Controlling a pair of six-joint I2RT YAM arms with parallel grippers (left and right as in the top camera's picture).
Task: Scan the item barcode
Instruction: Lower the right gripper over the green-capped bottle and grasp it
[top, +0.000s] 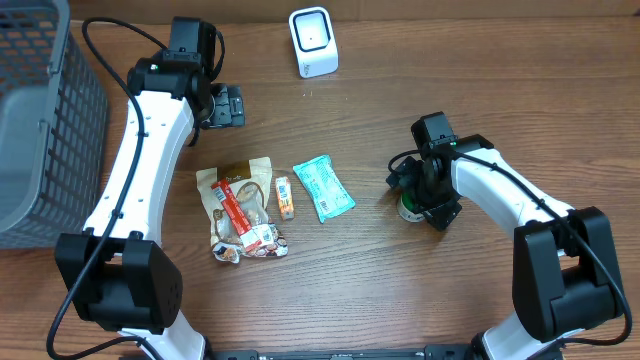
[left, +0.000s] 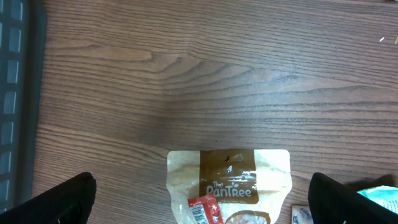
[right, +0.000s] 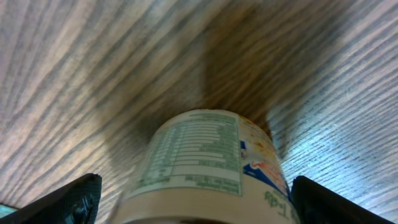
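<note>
The item between my right fingers is a small round container (right: 205, 155) with a green-printed nutrition label; in the overhead view it is mostly hidden under the arm, showing a green and white edge (top: 408, 209). My right gripper (right: 202, 202) (top: 420, 203) is open and straddles it, one finger on each side. The white barcode scanner (top: 313, 41) stands at the back of the table. Near the back left, my left gripper (top: 226, 106) (left: 202, 199) hangs open and holds nothing, high above the table and behind a tan PanTree bag (left: 229, 180).
A grey mesh basket (top: 40, 120) fills the left edge. In the middle lie the PanTree bag (top: 237, 185) with a red packet (top: 240, 213) on it, a small orange bar (top: 285, 198) and a teal packet (top: 323, 187).
</note>
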